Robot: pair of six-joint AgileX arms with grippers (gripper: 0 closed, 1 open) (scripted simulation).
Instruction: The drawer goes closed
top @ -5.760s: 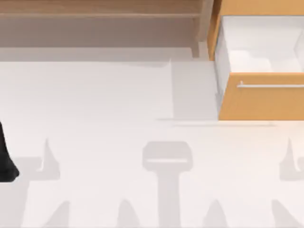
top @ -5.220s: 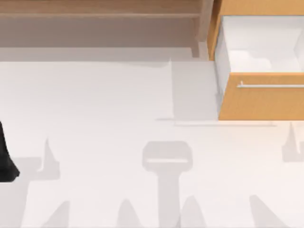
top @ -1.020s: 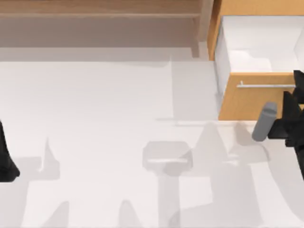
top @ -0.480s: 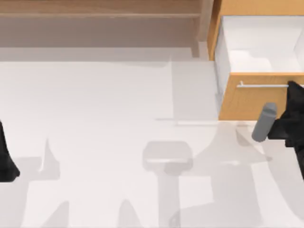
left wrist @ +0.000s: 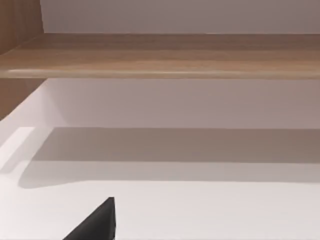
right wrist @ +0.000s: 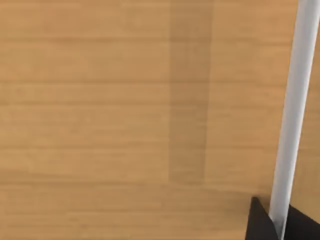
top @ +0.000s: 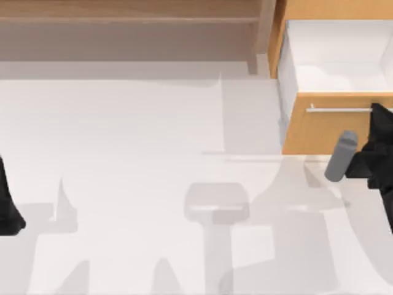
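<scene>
So the drawer (top: 334, 86) is pulled out at the bench's (top: 153, 153) far right, white inside showing. The right end effector (top: 379, 115) sits right up against the orange-tan front, and its fingertips (right wrist: 260, 222) look to straddle the silver bar handle (right wrist: 295, 115), so probably pinching it, though contact's hard to confirm. The left arm (top: 7, 203) is parked at the left edge; can't tell its finger state.

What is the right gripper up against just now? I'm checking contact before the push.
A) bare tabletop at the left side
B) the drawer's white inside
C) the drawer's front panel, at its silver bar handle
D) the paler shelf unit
C: the right gripper sits at the drawer front, beside its silver bar handle.
</scene>
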